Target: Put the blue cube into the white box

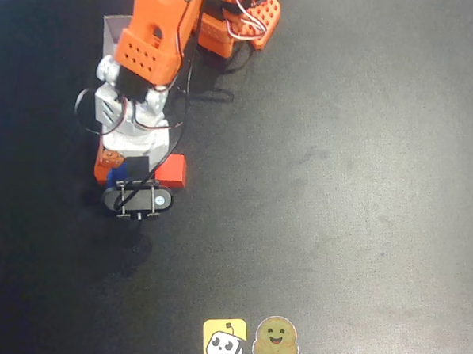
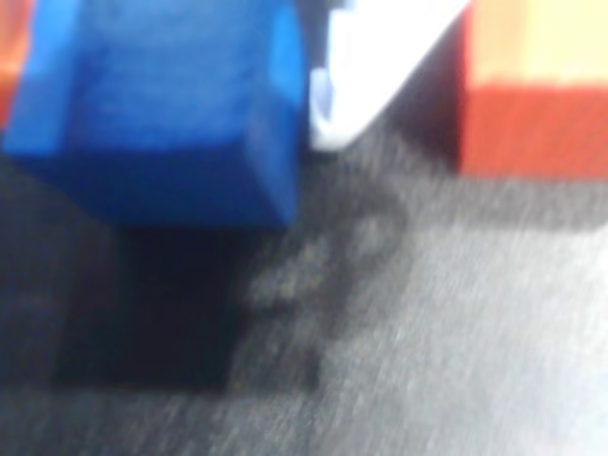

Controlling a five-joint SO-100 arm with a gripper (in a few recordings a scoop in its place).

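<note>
Wrist view: the blue cube [image 2: 157, 109] sits beside a white finger [image 2: 375, 66], its shadow cast on the bench [image 2: 456, 313] below; whether the end effector [image 1: 129, 173] grips it cannot be told. The red cube [image 1: 173, 171] lies just right. Confirm a firm hold, lift straight, then carry to the white box [image 1: 118, 28] at far left.

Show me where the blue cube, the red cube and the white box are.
blue cube [image 2: 157, 104]: wrist view, top face.
red cube [image 1: 173, 171]: overhead view, top face.
white box [image 1: 119, 28]: overhead view, exposed corner beside the arm.
</note>
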